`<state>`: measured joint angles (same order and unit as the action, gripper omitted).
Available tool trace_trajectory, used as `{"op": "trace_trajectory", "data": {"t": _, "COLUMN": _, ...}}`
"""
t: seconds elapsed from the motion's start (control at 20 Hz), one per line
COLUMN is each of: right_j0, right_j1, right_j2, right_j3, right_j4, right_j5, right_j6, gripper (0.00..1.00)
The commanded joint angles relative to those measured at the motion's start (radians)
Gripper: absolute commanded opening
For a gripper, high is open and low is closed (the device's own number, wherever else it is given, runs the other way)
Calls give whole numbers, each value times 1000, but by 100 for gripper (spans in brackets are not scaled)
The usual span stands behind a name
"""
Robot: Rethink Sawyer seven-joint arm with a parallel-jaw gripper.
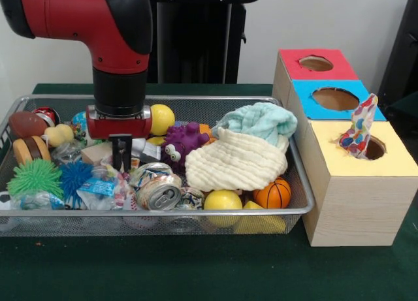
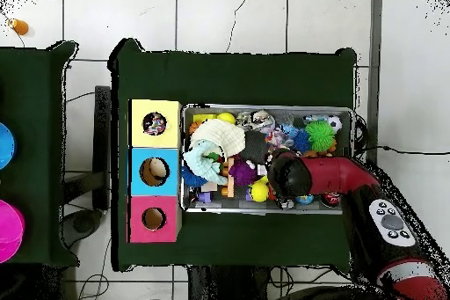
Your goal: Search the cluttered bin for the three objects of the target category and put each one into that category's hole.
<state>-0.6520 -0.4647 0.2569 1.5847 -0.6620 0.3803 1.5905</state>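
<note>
Patterned cloth (image 1: pixel 357 132) in yellow hole (image 1: pixel 373 148)

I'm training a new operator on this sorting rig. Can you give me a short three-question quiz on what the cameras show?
1. True or false: a patterned cloth pokes out of the yellow box's hole.
2. Which toy lies beside the cream cloth, towards the gripper? A purple monster B green truck C white duck
3. What colour is the middle box?

Key: 1 true; 2 A, the purple monster; 3 blue.
</note>
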Motion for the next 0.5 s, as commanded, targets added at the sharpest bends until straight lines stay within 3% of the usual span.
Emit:
{"op": "trace_trajectory", "data": {"t": 0.05, "right_j0": -35, "right_j1": 45, "right_j2": 25, "right_j3": 33, "right_j4": -46, "right_j5": 38, "right_j6": -58, "gripper": 0}}
{"op": "trace_trajectory", "data": {"t": 0.35, "right_j0": -44, "right_j1": 26, "right_j2": 50, "right_j3": 40, "right_j4": -14, "right_j5": 98, "right_j6": -82, "gripper": 0}}
{"op": "trace_trajectory", "data": {"t": 0.5, "right_j0": -76, "right_j1": -14, "right_j2": 97, "right_j3": 89, "right_j4": 59, "right_j5": 163, "right_j6": -85, "gripper": 0}}
